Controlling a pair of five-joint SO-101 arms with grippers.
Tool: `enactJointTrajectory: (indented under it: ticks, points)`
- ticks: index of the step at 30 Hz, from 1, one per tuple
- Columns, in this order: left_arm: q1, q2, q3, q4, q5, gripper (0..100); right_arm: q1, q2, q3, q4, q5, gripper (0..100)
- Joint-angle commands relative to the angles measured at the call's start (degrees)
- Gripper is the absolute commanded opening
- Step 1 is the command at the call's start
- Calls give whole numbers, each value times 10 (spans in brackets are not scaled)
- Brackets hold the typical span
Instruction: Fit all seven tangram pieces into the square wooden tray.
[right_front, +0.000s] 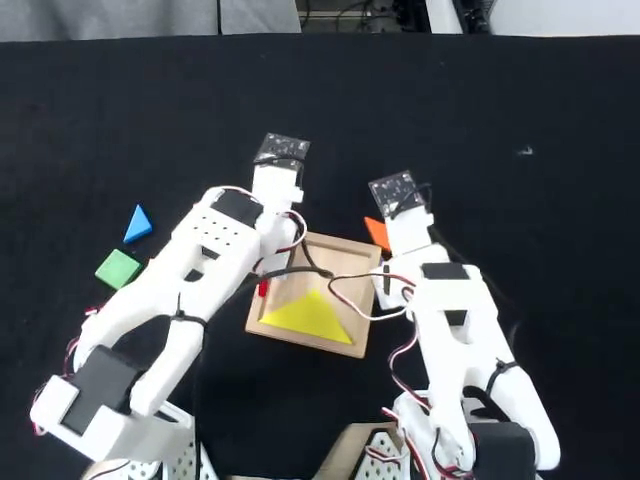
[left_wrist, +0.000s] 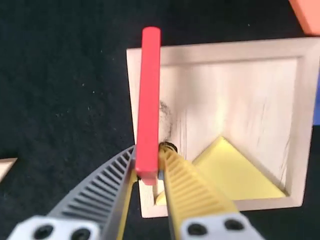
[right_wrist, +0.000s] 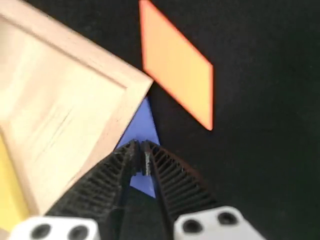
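The square wooden tray (right_front: 345, 252) lies between the two arms with a yellow triangle (right_front: 307, 315) flat in it. My left gripper (left_wrist: 148, 172) is shut on a red piece (left_wrist: 149, 95), held on edge over the tray's (left_wrist: 215, 50) rim; it also shows in the high view (right_front: 262, 288). My right gripper (right_wrist: 140, 150) is shut, tips down over a blue piece (right_wrist: 143, 125) that lies against the tray's (right_wrist: 85, 65) outer corner. An orange parallelogram (right_wrist: 177, 67) lies just beyond it on the cloth, by the tray's far right corner (right_front: 377, 232).
A small blue triangle (right_front: 137, 224) and a green square (right_front: 118, 268) lie on the black cloth left of the left arm. Cables hang from both arms across the tray. The cloth reaches far back and to both sides.
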Motion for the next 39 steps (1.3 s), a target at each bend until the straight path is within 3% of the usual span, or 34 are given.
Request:
enactJointTrajectory:
  ticks: [1,7,12,26,39]
  points:
    - [2,7,-8,-12,9,30,-12,19,-30,15,5,11]
    - [7,16,-10,-8,10,30,-12,23,-30,14,6,11]
    - [7,16,14,-12,53,30,-12,23,-30,13,6,11]
    - [37,16,44,-39,52,30,-13,28,-38,58,6,11]
    - [22,15,49,-47,27,31,-13,28,-38,55,7,11]
